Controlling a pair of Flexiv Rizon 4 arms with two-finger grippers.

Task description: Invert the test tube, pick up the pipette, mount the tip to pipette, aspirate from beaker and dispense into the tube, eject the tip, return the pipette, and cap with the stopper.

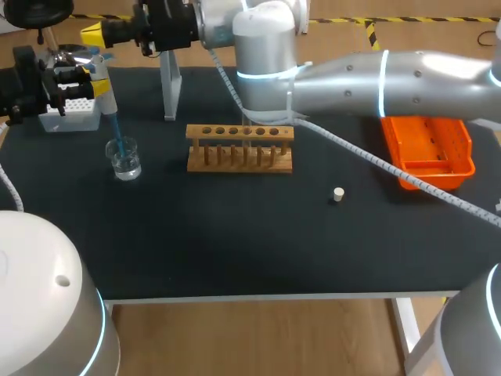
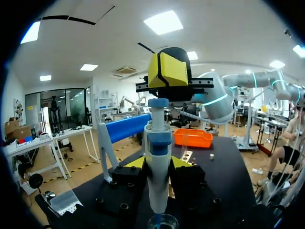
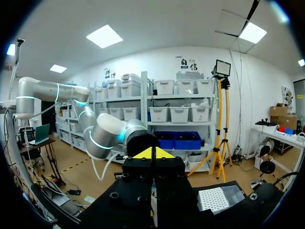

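Now my left gripper [image 2: 158,163] clamps the pipette [image 2: 158,143], tip down in the beaker [image 2: 162,223], and if my closed right gripper [image 2: 167,70] above pushes the plunger off-centre, the pipette may tilt and topple the beaker.

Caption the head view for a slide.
Left gripper holds the pipette tip-down in the beaker, right gripper over its top; stopper lies loose near the tube rack.
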